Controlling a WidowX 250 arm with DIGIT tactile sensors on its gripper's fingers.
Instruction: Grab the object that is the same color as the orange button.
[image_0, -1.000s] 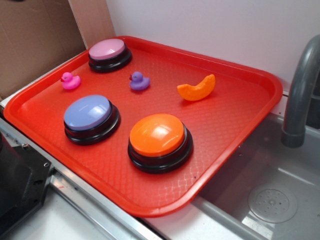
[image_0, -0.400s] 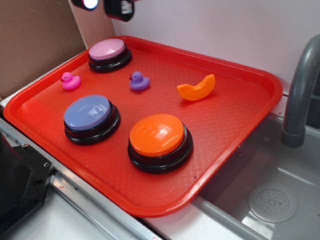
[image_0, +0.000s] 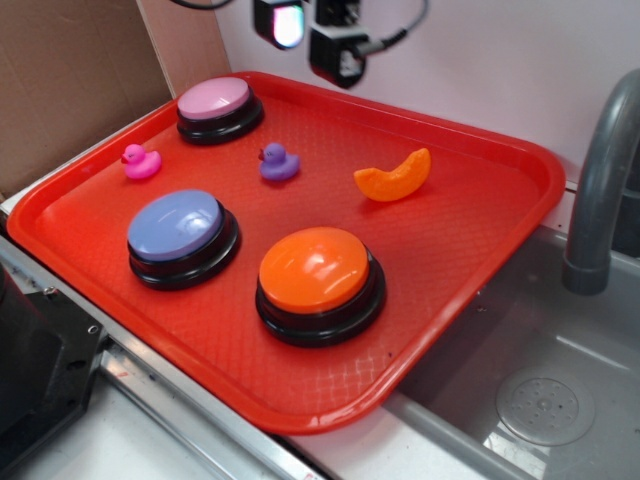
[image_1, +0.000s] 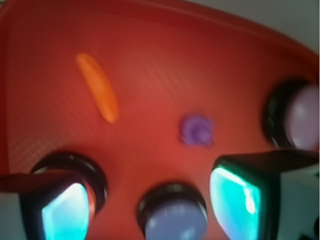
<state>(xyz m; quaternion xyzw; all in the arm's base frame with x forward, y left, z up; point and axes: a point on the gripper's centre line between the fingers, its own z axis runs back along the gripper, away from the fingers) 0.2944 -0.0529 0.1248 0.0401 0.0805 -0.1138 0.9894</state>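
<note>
The small orange crescent slice (image_0: 393, 178) lies on the red tray (image_0: 480, 240), right of the purple duck; it also shows in the wrist view (image_1: 97, 87). The orange button (image_0: 318, 272) stands at the tray's front middle; in the wrist view only its black rim (image_1: 96, 172) shows, behind my left finger. My gripper (image_0: 308, 40) hangs high over the tray's far edge, left of and behind the slice. It is open and empty, with its two fingers wide apart in the wrist view (image_1: 150, 210).
On the tray are a pink button (image_0: 218, 105), a lavender button (image_0: 182, 232), a pink duck (image_0: 140, 161) and a purple duck (image_0: 278, 162). A grey faucet (image_0: 600, 180) and sink (image_0: 540, 400) are at the right. Cardboard (image_0: 70, 80) stands at the left.
My gripper came into view at the top left and has moved right and down over the tray's far edge. Nothing on the tray has moved.
</note>
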